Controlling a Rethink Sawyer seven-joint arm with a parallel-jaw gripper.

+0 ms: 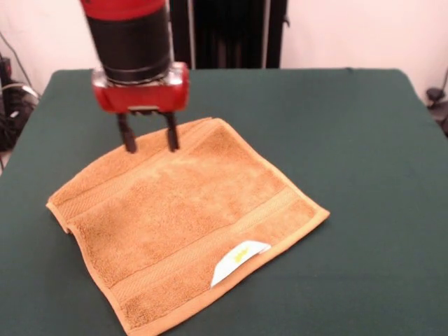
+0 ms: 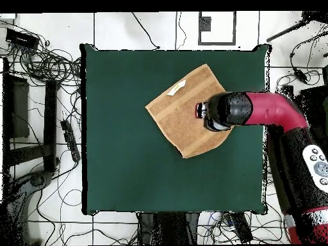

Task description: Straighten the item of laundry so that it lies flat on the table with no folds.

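Towel's near corner: the towel [image 1: 183, 224] has its lowest corner closest to the front camera, hem slightly curled.
Claw: the gripper [image 1: 149, 143] hangs over the towel's middle, its two fingers [image 1: 128, 138] parted wide, nothing between them.
Contact: tips look well above the cloth.
Towel position: spread diagonally on the table [image 1: 364, 140], toward the robot's side in the overhead view.
Label: white label [image 1: 239, 260] peeks from the near hem, suggesting that edge is turned.
Left edge: slightly lifted and rolled.
Handling: likely light, soft and limp; it should drag easily on felt.
Grasp point: probably a hem corner, pinched and pulled outward.
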